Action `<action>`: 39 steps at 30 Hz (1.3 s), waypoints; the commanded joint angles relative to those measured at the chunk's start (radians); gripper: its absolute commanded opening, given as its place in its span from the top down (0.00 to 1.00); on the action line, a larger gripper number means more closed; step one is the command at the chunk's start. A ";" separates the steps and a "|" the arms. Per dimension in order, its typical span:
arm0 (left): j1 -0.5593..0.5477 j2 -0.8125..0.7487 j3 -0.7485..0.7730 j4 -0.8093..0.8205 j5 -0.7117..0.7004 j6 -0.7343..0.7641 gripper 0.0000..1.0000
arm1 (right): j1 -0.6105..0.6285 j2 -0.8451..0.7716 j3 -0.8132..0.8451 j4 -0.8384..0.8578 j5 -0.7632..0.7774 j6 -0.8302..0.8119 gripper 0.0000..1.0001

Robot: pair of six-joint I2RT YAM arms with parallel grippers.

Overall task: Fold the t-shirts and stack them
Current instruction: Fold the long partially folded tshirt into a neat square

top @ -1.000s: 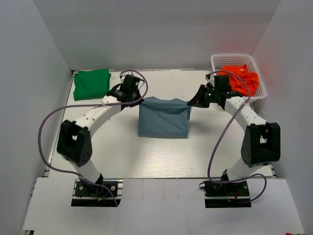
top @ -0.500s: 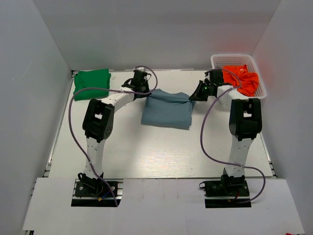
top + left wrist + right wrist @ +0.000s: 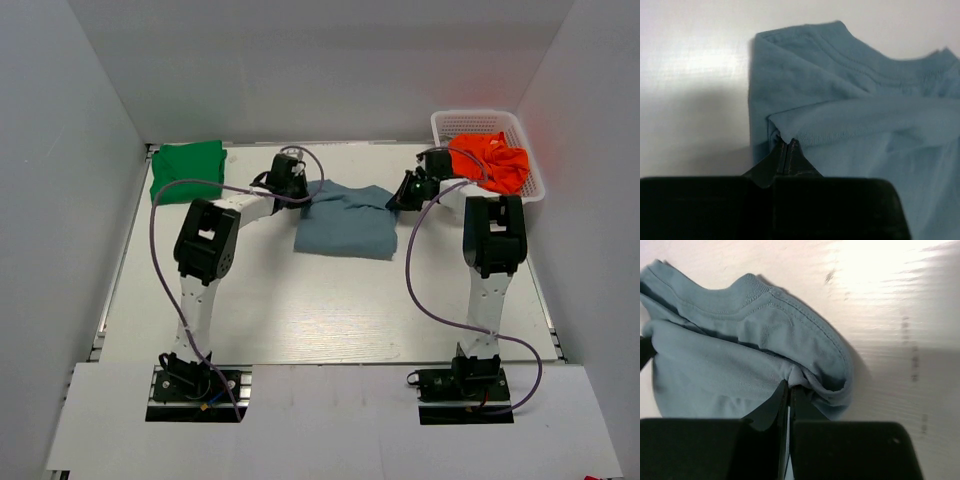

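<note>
So on the white counter [image 3: 300,310], the dusty slate-blue cotton t-shirt [image 3: 345,225] sits in the far middle as a rough rectangle, bunched along its far edge. The bright green t-shirt [image 3: 187,170] lies folded flat in the far left corner, well apart from it. A white plastic mesh basket [image 3: 470,120] in the far right corner holds some crumpled orange-red cloth [image 3: 490,160].

I'd say we're mid-fold on the blue one. The left pincer [image 3: 788,150] is squeezed tight on a doubled edge at the shirt's left far corner. The right pincer [image 3: 789,392] is clamped the same way on the right far corner, with the ribbed collar just beyond both.

Next move, I reckon: draw that held edge back toward the near side with both sides level, then let go. After that it needs carrying onto the green one.

Hard to tell:
- How many layers each pincer actually has.
- Where the sleeves are; they're tucked out of sight.
- The near half of the shirt, which both wrist views cut off.
- The fingertips from above, where they're just dark blobs.
- Whether the orange-red stuff is another shirt.
</note>
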State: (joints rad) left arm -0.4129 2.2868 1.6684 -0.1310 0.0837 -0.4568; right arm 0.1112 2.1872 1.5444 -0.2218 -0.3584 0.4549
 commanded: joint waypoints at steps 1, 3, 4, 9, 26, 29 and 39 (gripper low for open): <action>-0.001 -0.171 -0.174 -0.041 0.067 -0.037 1.00 | 0.041 -0.038 -0.113 0.013 -0.034 -0.047 1.00; -0.013 -0.261 -0.344 -0.030 0.057 -0.059 1.00 | 0.091 -0.105 -0.220 0.025 -0.021 -0.061 1.00; -0.024 -0.373 -0.405 -0.021 0.057 -0.072 1.00 | 0.105 -0.142 -0.248 0.054 -0.019 -0.070 1.00; -0.033 -0.738 -0.794 -0.013 0.085 -0.173 1.00 | 0.248 -0.324 -0.417 0.079 -0.005 -0.094 1.00; -0.020 -1.199 -0.924 -0.075 -0.145 -0.161 1.00 | 0.305 -0.656 -0.529 0.096 -0.030 -0.015 1.00; -0.020 -1.140 -0.924 -0.013 -0.199 -0.152 1.00 | 0.297 -0.661 -0.523 0.073 0.030 0.024 1.00; 0.008 -0.640 -0.707 0.099 -0.360 -0.201 1.00 | 0.216 -0.502 -0.457 0.075 0.274 0.133 1.00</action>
State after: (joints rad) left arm -0.4351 1.5631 0.8982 -0.0910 -0.1921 -0.6544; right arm 0.3595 1.6329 1.0344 -0.1440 -0.2226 0.5545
